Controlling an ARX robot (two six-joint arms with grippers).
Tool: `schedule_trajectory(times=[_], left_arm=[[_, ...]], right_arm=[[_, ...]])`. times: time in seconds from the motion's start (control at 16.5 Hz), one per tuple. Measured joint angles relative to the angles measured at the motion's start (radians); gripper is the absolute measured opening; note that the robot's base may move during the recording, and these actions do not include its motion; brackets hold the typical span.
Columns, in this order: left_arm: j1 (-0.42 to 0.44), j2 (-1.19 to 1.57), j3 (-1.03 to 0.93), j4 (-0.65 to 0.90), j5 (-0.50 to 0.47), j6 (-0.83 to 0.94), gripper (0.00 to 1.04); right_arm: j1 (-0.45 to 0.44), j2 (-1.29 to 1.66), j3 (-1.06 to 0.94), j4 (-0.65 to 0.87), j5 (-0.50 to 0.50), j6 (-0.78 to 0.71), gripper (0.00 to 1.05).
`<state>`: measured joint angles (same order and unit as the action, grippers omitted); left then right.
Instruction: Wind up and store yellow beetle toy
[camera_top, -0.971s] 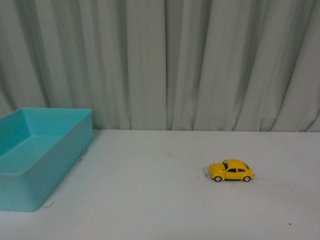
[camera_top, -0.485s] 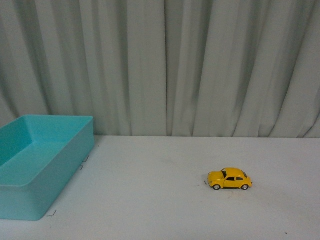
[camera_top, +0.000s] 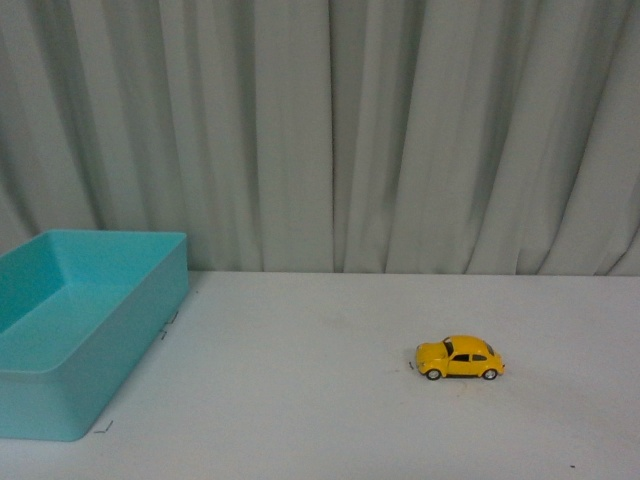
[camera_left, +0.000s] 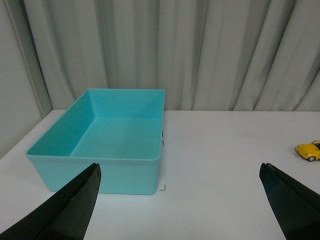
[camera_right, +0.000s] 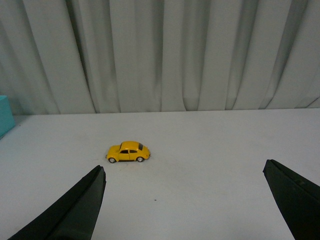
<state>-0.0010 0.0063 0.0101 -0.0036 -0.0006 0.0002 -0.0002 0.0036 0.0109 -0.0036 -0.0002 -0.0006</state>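
Observation:
The yellow beetle toy (camera_top: 460, 358) stands on its wheels on the white table, right of centre, nose to the left. It also shows in the right wrist view (camera_right: 128, 152) and at the edge of the left wrist view (camera_left: 310, 150). A turquoise open bin (camera_top: 70, 330) sits at the table's left; the left wrist view shows it is empty (camera_left: 107, 137). My left gripper (camera_left: 180, 172) is open, short of the bin. My right gripper (camera_right: 184, 175) is open, short of the toy and apart from it. Neither arm shows in the front view.
A white table (camera_top: 300, 400) runs back to a pale pleated curtain (camera_top: 330, 130). Small dark corner marks lie on the table by the bin (camera_top: 102, 428).
The front view has shifted: bin and toy sit lower in the picture than a second ago, then hold still. The toy stays in the same spot on the table.

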Motion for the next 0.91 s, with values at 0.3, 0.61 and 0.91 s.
schedule_trajectory(times=[0.3, 0.61, 0.91], left_arm=[[0.0, 0.0, 0.0, 0.0, 0.0, 0.0, 0.98], [0.0, 0.0, 0.0, 0.0, 0.0, 0.0, 0.98], [0.0, 0.0, 0.0, 0.0, 0.0, 0.0, 0.98]], right_arm=[[0.0, 0.0, 0.0, 0.0, 0.0, 0.0, 0.98], [0.0, 0.0, 0.0, 0.0, 0.0, 0.0, 0.98], [0.0, 0.0, 0.0, 0.0, 0.0, 0.0, 0.98]])
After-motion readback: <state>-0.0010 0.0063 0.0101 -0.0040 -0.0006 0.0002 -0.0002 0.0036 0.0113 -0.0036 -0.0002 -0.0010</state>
